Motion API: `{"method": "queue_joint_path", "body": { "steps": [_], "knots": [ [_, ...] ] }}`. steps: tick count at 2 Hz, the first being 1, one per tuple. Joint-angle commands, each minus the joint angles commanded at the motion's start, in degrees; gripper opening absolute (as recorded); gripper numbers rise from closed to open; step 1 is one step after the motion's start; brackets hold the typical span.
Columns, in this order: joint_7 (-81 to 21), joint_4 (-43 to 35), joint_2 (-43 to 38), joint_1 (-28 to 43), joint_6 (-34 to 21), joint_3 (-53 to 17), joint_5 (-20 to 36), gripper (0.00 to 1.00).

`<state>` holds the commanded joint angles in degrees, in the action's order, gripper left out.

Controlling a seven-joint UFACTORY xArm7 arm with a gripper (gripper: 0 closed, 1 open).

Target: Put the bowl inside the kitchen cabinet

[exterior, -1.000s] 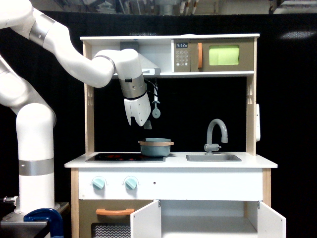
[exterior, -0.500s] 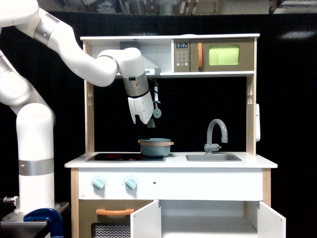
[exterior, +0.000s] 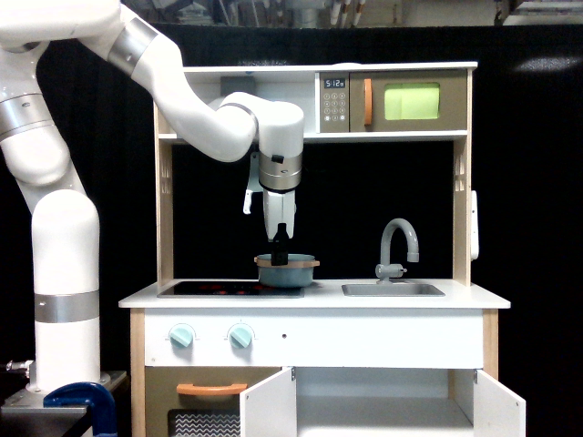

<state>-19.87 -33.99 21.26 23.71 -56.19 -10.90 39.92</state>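
End effector (exterior: 280, 248) points down at the bowl (exterior: 286, 271) on the table (exterior: 474, 298); its dark tips blur together, grip unreadable; cabinet doors (exterior: 267, 402) cropped at 6 o'clock.

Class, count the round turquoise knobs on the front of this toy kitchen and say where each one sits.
2. One knob sits on the white front panel toward the exterior view's left, and the other knob is just to its right. Both are below the stovetop.
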Motion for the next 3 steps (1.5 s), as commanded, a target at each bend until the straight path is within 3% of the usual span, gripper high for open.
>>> {"method": "queue_joint_path", "body": {
  "steps": [1, 2, 3],
  "knots": [
    [20.64, 9.55, 11.13, -2.97, 12.11, 8.01, 3.44, 1.00],
    [21.29, 9.42, 10.89, -2.85, 12.34, 8.33, 2.99, 1.00],
    [17.95, 10.12, 7.43, -0.96, 16.03, 7.36, 5.76, 1.00]
  ]
}}
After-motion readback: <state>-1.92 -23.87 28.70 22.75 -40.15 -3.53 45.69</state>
